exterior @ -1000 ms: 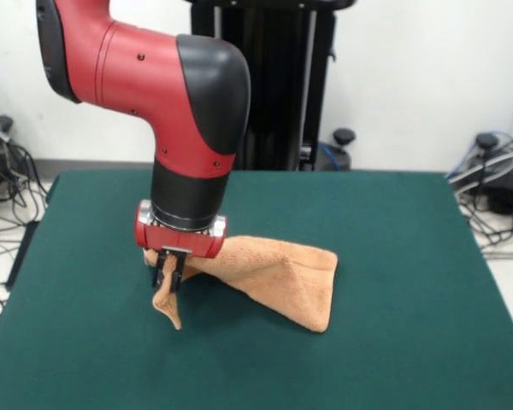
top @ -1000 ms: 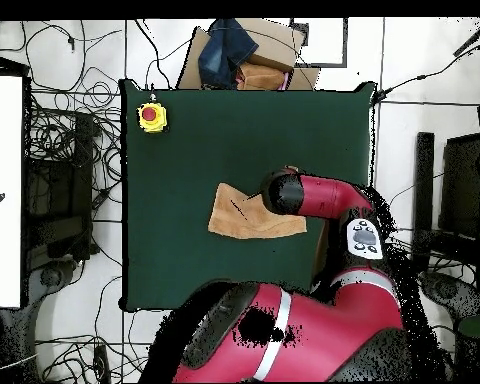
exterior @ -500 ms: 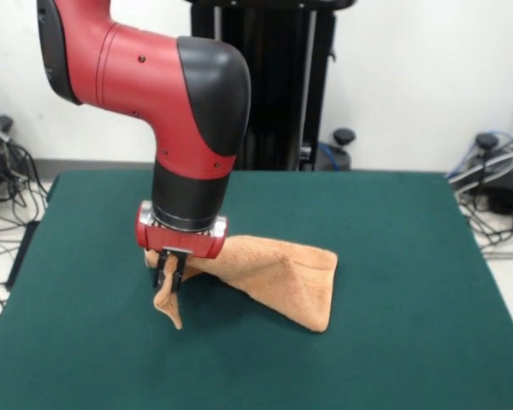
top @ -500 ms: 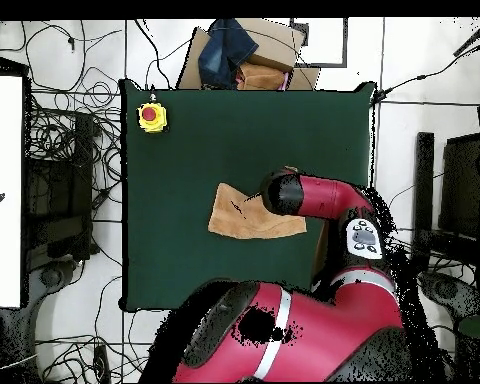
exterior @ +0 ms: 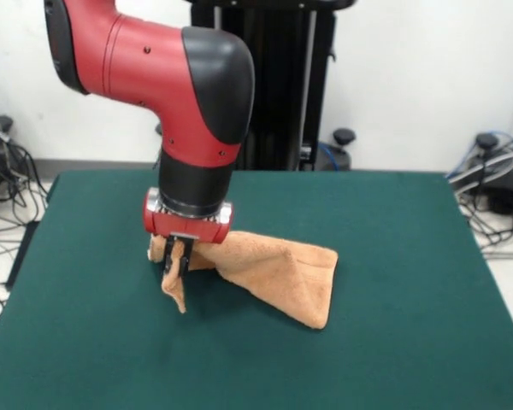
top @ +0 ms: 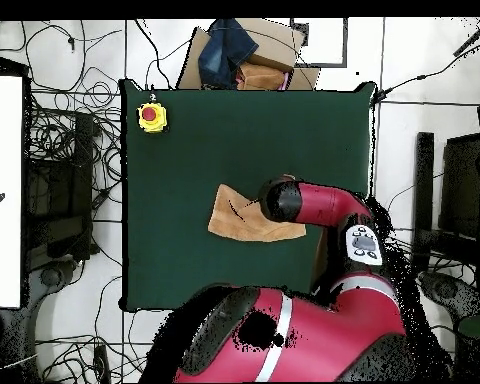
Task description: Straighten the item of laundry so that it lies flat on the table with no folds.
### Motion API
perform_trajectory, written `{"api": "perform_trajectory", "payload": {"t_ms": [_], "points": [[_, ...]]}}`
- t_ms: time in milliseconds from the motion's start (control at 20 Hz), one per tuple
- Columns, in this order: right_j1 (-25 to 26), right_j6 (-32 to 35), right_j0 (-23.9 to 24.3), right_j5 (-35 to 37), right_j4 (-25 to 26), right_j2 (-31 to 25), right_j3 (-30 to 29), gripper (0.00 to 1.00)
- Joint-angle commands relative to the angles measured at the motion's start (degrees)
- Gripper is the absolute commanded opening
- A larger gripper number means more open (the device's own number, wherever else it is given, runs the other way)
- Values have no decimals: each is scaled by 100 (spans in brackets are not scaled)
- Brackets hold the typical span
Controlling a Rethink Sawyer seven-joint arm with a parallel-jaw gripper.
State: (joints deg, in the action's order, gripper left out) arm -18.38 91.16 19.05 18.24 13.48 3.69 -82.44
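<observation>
- I am pinching one corner of the peach-orange towel (exterior: pixel 274 269) in my gripper (exterior: pixel 178 256), with the two fingers closed on the cloth and a short tail of it dangling below them.
- The towel is sitting near the middle of the green table (exterior: pixel 393 325), somewhat toward the edge closest to my base; in the overhead view (top: pixel 246 220) it is showing as a creased patch partly hidden under my wrist.
- The held corner is hanging above the felt while the rest is sloping down from it like a tent, its far corner resting on the table and a fold running along its length.
- I am judging the task as partway through: the cloth is doubled over and far from flat.
- One risk I am weighing is that the corner could slip out, since I seem to be gripping only a small bite of terry.
- Another is that pulling in the wrong direction could drag the whole towel across the felt without opening the fold.
- Letting go from this height could also drop the corner back onto the rest and add a new crease.
- As for containers, an open cardboard box (top: pixel 246 60) is sitting beyond the table's far edge, holding dark blue cloth (top: pixel 229 50); a yellow-cased red button (top: pixel 151 116) is sitting at a far corner.
</observation>
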Motion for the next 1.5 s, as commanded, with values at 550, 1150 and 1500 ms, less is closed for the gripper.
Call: {"api": "perform_trajectory", "payload": {"t_ms": [550, 1150, 1500], "points": [[-590, 537, 94, 84, 321, -139, -1703, 0], [-1611, 786, -328, 764, -38, 46, -2212, 0], [-2490, 966, -740, 1785, -357, 267, -2352, 0]]}}
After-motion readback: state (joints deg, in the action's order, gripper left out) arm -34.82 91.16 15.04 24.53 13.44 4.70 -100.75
